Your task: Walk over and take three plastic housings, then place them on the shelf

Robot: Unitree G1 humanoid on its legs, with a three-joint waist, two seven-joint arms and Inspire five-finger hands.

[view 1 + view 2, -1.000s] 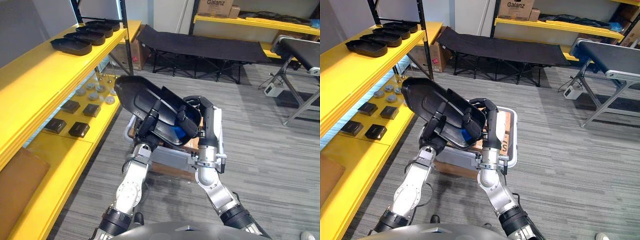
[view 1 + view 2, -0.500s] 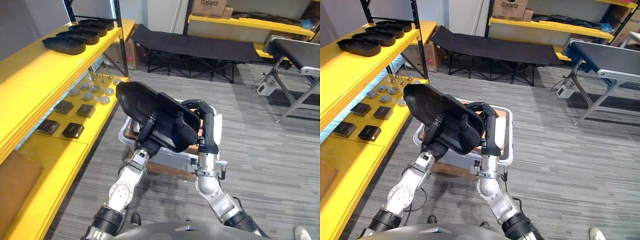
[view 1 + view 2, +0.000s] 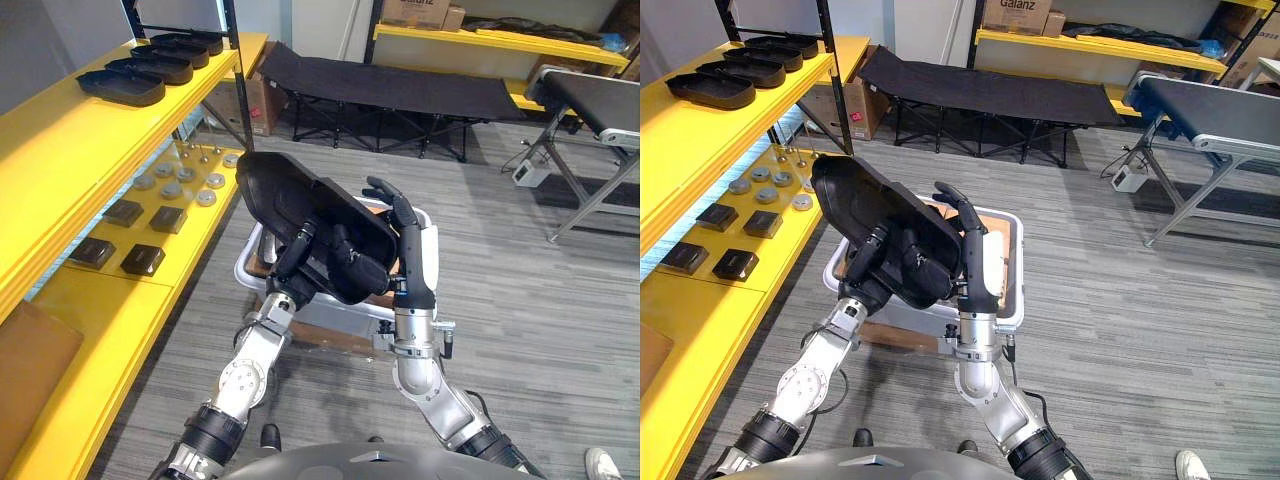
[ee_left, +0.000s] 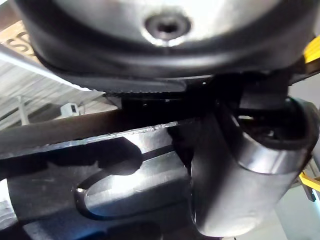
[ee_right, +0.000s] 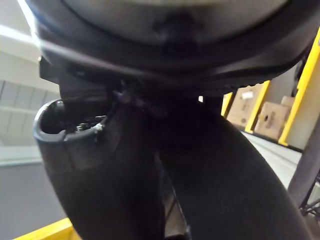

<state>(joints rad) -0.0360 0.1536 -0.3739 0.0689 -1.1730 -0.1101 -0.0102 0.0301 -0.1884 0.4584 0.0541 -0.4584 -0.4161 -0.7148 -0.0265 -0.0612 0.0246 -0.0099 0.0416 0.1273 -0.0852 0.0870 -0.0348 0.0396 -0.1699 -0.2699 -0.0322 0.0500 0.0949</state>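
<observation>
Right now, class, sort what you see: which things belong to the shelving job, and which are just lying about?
Job: held housing, left hand, right hand, yellow shelf, shelved housings, white crate (probably the source).
Lying about: folding cot, conveyor, small black blocks, grey discs.

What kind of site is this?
Probably a factory or warehouse storeroom: yellow racking stocked with black plastic housings, a conveyor belt on a metal frame, and cardboard boxes at the back.

Right hand [image 5: 100, 170] dark, very close; beyond it cardboard boxes [image 5: 253, 114] beside yellow shelf upright [image 5: 300, 95].
</observation>
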